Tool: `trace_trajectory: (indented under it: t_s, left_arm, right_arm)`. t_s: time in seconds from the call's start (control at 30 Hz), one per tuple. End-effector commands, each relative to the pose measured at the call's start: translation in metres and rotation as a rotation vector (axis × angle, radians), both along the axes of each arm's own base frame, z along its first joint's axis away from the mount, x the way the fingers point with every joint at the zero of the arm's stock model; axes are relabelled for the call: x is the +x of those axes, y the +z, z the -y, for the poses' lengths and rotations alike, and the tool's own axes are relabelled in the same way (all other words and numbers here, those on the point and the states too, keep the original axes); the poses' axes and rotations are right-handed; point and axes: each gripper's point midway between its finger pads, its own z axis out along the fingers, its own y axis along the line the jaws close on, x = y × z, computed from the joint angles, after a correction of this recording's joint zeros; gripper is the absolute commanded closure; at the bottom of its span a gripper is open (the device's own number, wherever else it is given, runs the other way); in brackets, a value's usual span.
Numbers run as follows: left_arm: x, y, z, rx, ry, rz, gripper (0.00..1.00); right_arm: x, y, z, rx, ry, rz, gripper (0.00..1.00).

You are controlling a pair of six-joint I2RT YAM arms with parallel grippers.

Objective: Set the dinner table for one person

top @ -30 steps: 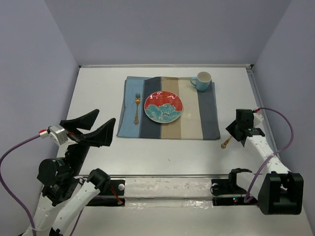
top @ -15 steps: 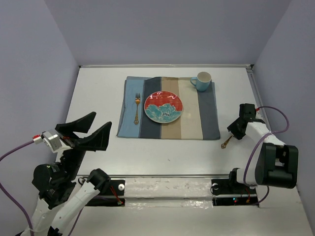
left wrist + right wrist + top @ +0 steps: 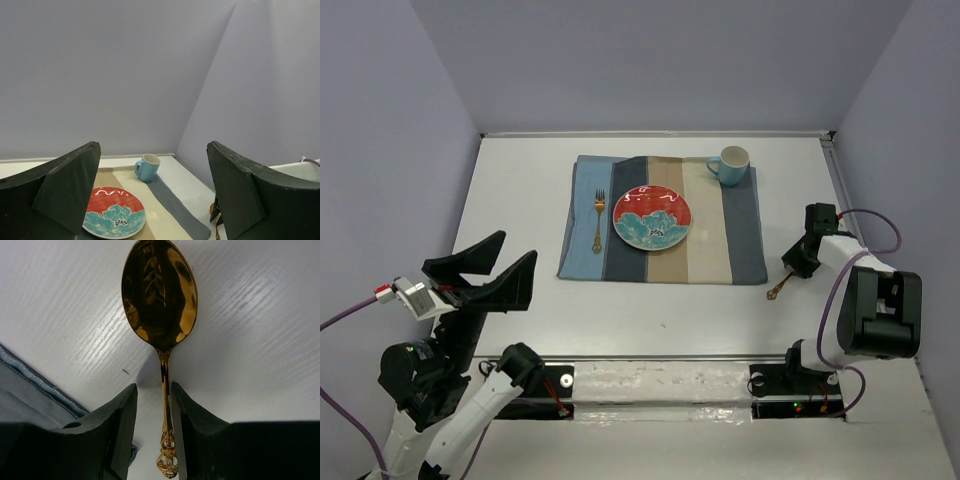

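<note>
The white dinner table [image 3: 520,190] carries a striped placemat [image 3: 740,240] with a red and teal plate [image 3: 652,219], a gold fork [image 3: 598,222] left of the plate, and a blue mug [image 3: 730,165] at its far right corner. A gold spoon [image 3: 779,290] lies on the bare table just off the placemat's near right corner. My right gripper [image 3: 798,265] is down over it; in the right wrist view the spoon [image 3: 160,295] has its handle between the fingers of that gripper [image 3: 154,390], with a gap on the left side. My left gripper [image 3: 520,247] hangs wide open and empty at the near left.
A metal rail [image 3: 660,357] with the arm bases runs along the near edge. Purple walls enclose the table on three sides. In the left wrist view, the plate [image 3: 114,219] and mug [image 3: 147,167] show between the open fingers.
My right gripper has dropped to the spoon and its jaws have narrowed around the handle. My left arm has drawn back and to the left, still open.
</note>
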Motion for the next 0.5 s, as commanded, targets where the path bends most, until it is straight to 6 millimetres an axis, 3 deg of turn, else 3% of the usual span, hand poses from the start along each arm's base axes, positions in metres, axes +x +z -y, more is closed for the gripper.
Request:
trace_trajectory:
  t_s: [0.0,0.13,0.33,0.43,0.47]
  left_arm:
    - [-0.013,0.02,-0.014,-0.045,0.015,0.067,0.01]
    - [-0.012,0.019,-0.014,-0.045,0.021,0.062,0.01]
    - [-0.012,0.019,-0.015,-0.046,0.023,0.064,0.01]
    - [-0.013,0.019,-0.017,-0.053,0.031,0.065,0.01]
    - [-0.012,0.018,-0.018,-0.054,0.035,0.063,0.01]
  right_arm:
    - [0.006,0.019,0.011,-0.06,0.009,0.03,0.62]
    - [0.007,0.011,0.011,-0.04,0.023,-0.004,0.63]
    - [0.014,-0.002,0.013,-0.023,0.038,-0.053,0.76]
    - [0.017,-0.007,0.013,-0.016,0.052,-0.072,0.87]
    - [0.017,-0.006,0.013,-0.021,0.053,-0.067,1.0]
